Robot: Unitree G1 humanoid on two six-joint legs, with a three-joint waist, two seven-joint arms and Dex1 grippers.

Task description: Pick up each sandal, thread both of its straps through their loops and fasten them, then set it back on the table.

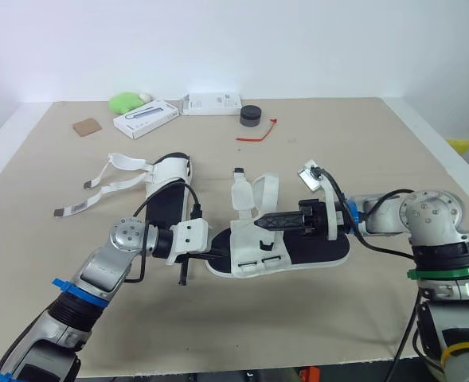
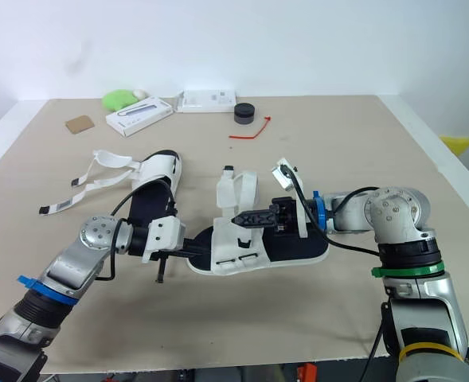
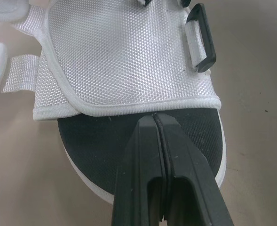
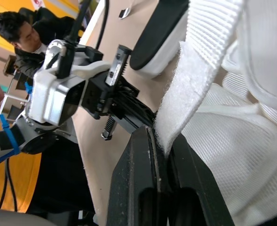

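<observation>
White waffle-weave sandal (image 1: 254, 248) with black footbed (image 1: 318, 247) on tan table (image 1: 338, 143).

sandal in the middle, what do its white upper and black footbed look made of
White upper: looks like woven mesh fabric, matte, with a dimpled weave and bound edge. Black footbed: probably foam or rubber, matte, finely grained.

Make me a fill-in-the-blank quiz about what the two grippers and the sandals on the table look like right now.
1. The right gripper is shut on a white ____ of the near sandal.
2. The left gripper is ____, its tips at that sandal's toe end.
3. The far sandal lies on the table with both straps ____.
4. The thin tie beside the black cylinder is ____ in colour.

Missing words: strap; shut; unfastened; red.
</observation>
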